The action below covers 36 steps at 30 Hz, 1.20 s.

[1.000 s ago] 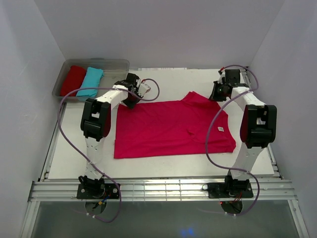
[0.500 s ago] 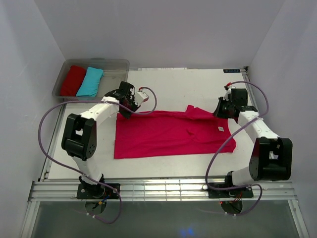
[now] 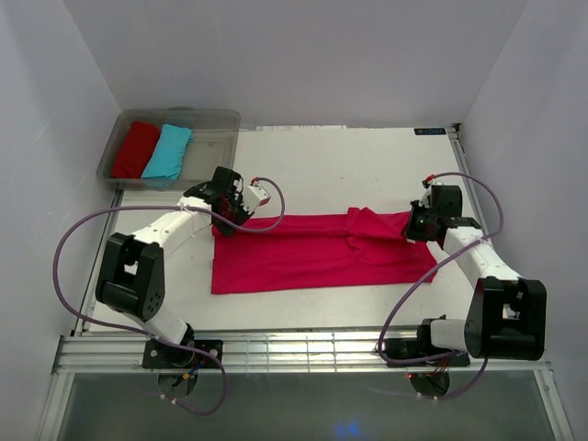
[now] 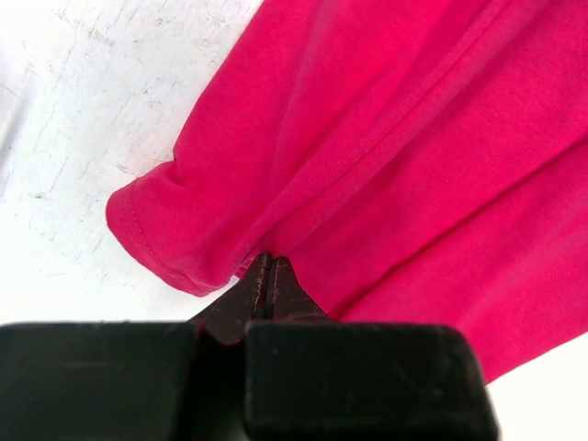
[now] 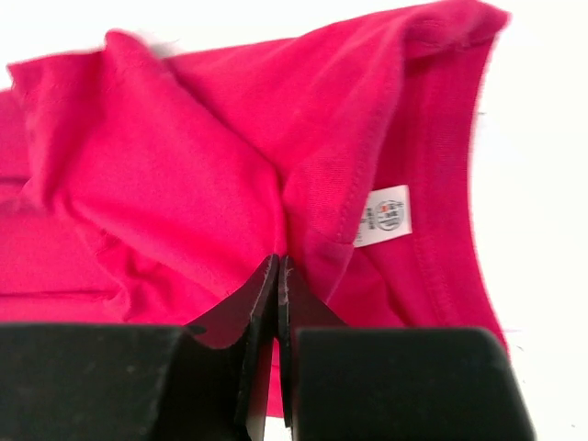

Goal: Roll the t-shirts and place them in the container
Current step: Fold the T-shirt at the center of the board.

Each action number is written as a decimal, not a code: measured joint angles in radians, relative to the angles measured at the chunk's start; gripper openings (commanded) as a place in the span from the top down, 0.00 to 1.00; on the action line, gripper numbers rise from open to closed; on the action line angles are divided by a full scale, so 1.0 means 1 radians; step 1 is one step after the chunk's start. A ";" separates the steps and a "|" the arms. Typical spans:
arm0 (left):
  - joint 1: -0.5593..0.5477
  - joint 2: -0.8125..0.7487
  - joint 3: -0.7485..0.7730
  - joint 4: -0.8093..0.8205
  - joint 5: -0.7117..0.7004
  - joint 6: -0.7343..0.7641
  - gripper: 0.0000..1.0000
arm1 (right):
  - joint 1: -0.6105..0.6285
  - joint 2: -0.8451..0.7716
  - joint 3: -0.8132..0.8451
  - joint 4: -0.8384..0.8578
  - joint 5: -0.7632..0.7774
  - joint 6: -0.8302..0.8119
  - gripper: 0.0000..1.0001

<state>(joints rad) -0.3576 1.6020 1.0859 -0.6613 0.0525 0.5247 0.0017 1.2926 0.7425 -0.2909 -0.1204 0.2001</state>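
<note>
Bright magenta-pink short-sleeved plain-fabric t-shirt (image 3: 312, 257) lies mid-table as a wide band, far edge doubled toward the near edge. Left gripper (image 4: 268, 268) is clamped on fabric at the far-left corner, beside the bottom hem. Right gripper (image 5: 277, 268) is clamped on a fabric ridge near the collar, w/ white care label (image 5: 389, 214) just beside. Judgement: both pinches hold one fold line so it lands straight before rolling. Surroundings: white table (image 3: 349, 165); clear plastic bin (image 3: 175, 112) far left w/ dark red cloth bundle (image 3: 135, 149) and turquoise cloth bundle (image 3: 167, 152), well apart from shirt. No obstruction apparent; purple cables (image 3: 501, 209) loop near the arms.
</note>
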 measured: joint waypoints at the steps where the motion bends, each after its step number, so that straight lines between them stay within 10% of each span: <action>1: -0.001 -0.007 -0.001 -0.003 0.000 0.000 1.00 | -0.008 -0.003 0.000 -0.001 0.007 0.002 0.92; 6: -0.002 -0.034 -0.017 -0.013 0.011 0.003 0.93 | -0.025 -0.022 -0.003 0.002 0.024 0.002 0.92; 10: -0.006 -0.035 -0.048 -0.035 0.023 0.012 0.57 | -0.026 -0.023 -0.041 0.017 0.018 0.005 0.89; 13: -0.006 -0.035 -0.056 -0.080 0.026 0.012 0.43 | -0.026 -0.022 -0.076 0.020 0.017 0.018 0.58; 18: -0.003 -0.057 -0.031 -0.159 0.000 0.015 0.41 | -0.026 -0.016 -0.079 0.004 0.053 0.026 0.42; 28: 0.122 -0.087 0.005 -0.200 -0.056 0.028 0.43 | 0.103 -0.047 0.107 -0.043 0.171 0.026 0.44; 36: 0.116 -0.020 -0.022 -0.130 -0.037 -0.025 0.41 | 0.329 0.221 0.360 -0.027 0.200 0.024 0.48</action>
<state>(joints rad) -0.2413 1.5818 1.0641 -0.7910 0.0151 0.4999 0.3305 1.5135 1.1027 -0.3183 0.0792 0.2241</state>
